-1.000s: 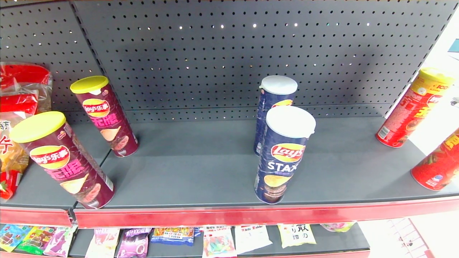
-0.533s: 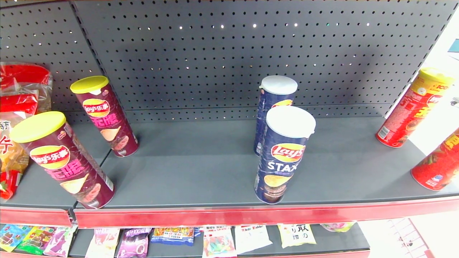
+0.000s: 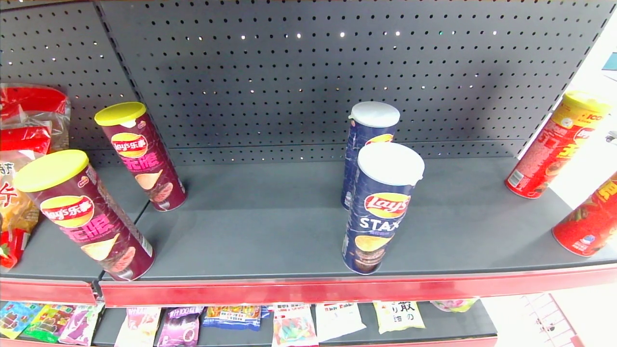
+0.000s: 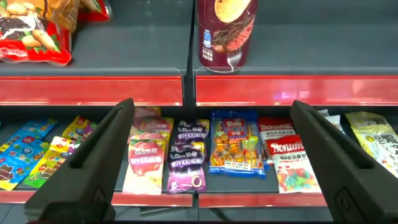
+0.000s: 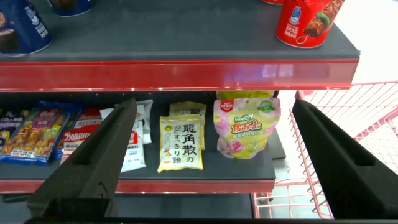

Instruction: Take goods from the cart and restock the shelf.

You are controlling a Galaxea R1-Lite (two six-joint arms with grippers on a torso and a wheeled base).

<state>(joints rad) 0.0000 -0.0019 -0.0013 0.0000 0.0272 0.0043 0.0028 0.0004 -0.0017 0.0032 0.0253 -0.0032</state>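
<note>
Altogether, six chip cans were counted on the grey shelf [image 3: 270,226]. Two maroon cans [image 3: 84,212] with yellow lids were stood at the left. Two navy cans [image 3: 381,207] with white lids were placed near the middle, one behind the other, and two red cans [image 3: 554,144] at the right end. Bagged snacks [image 3: 24,144] were stacked at the far left, and flat packets [image 3: 294,325] were laid along the lower shelf [image 3: 462,327]. A dark pegboard panel [image 3: 289,86] was set behind. A pink wire cart [image 5: 348,143] was seen beside the shelf's right end. The left claw [image 4: 211,106] and the right claw [image 5: 214,104] were held apart and empty before the lower shelf.
</note>
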